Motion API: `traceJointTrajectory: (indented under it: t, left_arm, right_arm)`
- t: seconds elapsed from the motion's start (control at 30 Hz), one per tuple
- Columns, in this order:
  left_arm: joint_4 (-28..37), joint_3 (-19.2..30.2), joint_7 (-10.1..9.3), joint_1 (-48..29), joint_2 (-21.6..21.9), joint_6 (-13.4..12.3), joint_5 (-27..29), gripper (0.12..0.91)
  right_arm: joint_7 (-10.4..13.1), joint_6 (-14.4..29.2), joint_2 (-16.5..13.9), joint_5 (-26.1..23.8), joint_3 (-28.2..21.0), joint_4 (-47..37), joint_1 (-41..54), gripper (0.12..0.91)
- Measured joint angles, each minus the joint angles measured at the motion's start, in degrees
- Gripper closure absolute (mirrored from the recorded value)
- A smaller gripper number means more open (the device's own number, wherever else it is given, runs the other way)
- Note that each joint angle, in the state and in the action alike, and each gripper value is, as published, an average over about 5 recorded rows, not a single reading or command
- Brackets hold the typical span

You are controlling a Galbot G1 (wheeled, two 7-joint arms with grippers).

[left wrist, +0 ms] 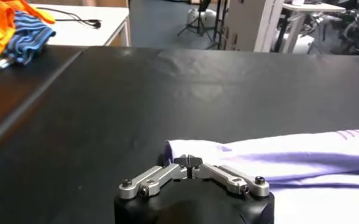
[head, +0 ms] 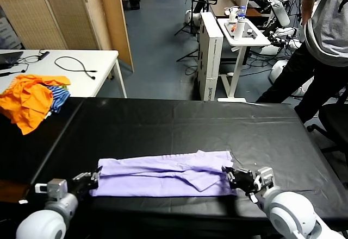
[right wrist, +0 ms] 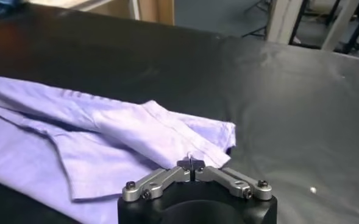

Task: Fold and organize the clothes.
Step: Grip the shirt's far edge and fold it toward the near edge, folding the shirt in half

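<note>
The pale lavender t-shirt (head: 163,175) lies folded into a long flat strip along the near edge of the black table (head: 163,122). My left gripper (head: 97,177) is at the strip's left end, jaws shut at the cloth's corner (left wrist: 188,161). My right gripper (head: 231,175) is at the strip's right end, jaws partly open. The shirt also shows in the left wrist view (left wrist: 301,159) and in the right wrist view (right wrist: 106,131), with a sleeve fold on top. A row of small purple marks shows along its far edge.
A heap of orange and blue-striped garments (head: 30,99) lies at the table's far left corner. A white table with cables (head: 81,65) stands behind it. A person (head: 326,38) and a white cart (head: 239,32) stand beyond the table at the right.
</note>
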Motion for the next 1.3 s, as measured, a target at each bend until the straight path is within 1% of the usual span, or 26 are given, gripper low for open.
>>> traceJointTrajectory:
  t: [0.03, 0.07, 0.1, 0.13, 0.17, 0.2, 0.27, 0.3, 0.37, 0.53, 0.8, 0.93, 1.03, 1.13, 1.2, 1.23, 1.3]
  left_arm:
    - [0.1, -0.3, -0.02, -0.3, -0.3, 0.1, 0.3, 0.572]
    - [0.2, -0.7, -0.05, -0.7, -0.6, 0.1, 0.4, 0.496]
    - [0.5, -1.1, -0.09, -1.2, -0.8, 0.1, 0.3, 0.44]
    - [0.9, -1.5, -0.13, -1.8, -1.0, 0.1, 0.2, 0.383]
    - [1.3, -1.9, -0.16, -2.3, -1.1, 0.1, 0.1, 0.31]
    - [1.7, -2.2, -0.17, -2.9, -1.1, 0.0, -0.1, 0.256]
    - [2.6, -2.4, -0.23, -4.0, -1.2, -0.2, -0.4, 0.174]
    - [2.9, -2.3, -0.27, -4.6, -1.3, -0.3, -0.5, 0.15]
    - [3.6, -2.0, -0.36, -5.7, -1.4, -0.3, -0.5, 0.132]
    - [5.4, -0.1, -0.36, -8.1, -2.1, -0.3, -0.4, 0.124]
    - [7.1, 2.2, -0.09, -8.8, -2.8, -0.3, -0.3, 0.123]
    - [7.9, 2.5, 0.04, -8.6, -3.1, -0.3, -0.4, 0.123]
    - [8.3, 2.6, 0.06, -8.8, -3.4, -0.2, -0.5, 0.123]
    - [8.5, 2.8, 0.05, -8.8, -3.7, 0.0, -0.4, 0.123]
    - [8.5, 2.9, 0.04, -8.8, -4.0, 0.2, -0.2, 0.127]
    - [8.5, 2.9, 0.03, -8.7, -4.0, 0.3, -0.1, 0.142]
    - [8.5, 2.9, 0.02, -8.6, -4.1, 0.5, -0.1, 0.197]
  right_arm:
    - [0.6, 0.7, 0.3, 0.3, 0.5, -0.1, 0.2, 0.238]
    - [1.4, 1.4, 0.8, 0.6, 0.8, -0.4, 0.6, 0.2]
    - [2.3, 2.1, 1.2, 1.1, 1.0, -0.8, 1.1, 0.16]
    - [3.3, 2.6, 1.8, 1.5, 1.1, -1.3, 1.6, 0.139]
    - [4.2, 2.9, 2.4, 2.0, 1.1, -2.0, 2.2, 0.132]
    - [5.0, 3.1, 3.0, 2.3, 1.0, -2.8, 2.9, 0.124]
    - [6.4, 3.2, 4.5, 2.5, 0.8, -4.4, 4.2, 0.12]
    - [7.0, 3.2, 5.3, 2.4, 0.5, -5.2, 4.9, 0.119]
    - [8.0, 3.2, 6.9, 1.9, 0.0, -6.9, 6.0, 0.119]
    - [10.4, 3.4, 10.0, 1.4, -1.6, -10.6, 8.2, 0.118]
    - [11.5, 3.3, 12.5, 1.2, -3.4, -14.5, 9.9, 0.12]
    - [11.8, 3.2, 13.2, 0.7, -3.9, -15.7, 10.3, 0.151]
    - [11.7, 2.8, 13.6, 0.5, -4.1, -15.9, 10.2, 0.192]
    - [11.4, 2.6, 13.8, 0.2, -4.3, -16.0, 9.9, 0.255]
    - [11.2, 2.6, 14.0, -0.1, -4.3, -16.1, 9.9, 0.323]
    - [11.1, 2.6, 14.1, -0.2, -4.3, -16.2, 9.8, 0.363]
    - [10.9, 2.7, 14.2, -0.5, -4.3, -16.5, 9.8, 0.471]
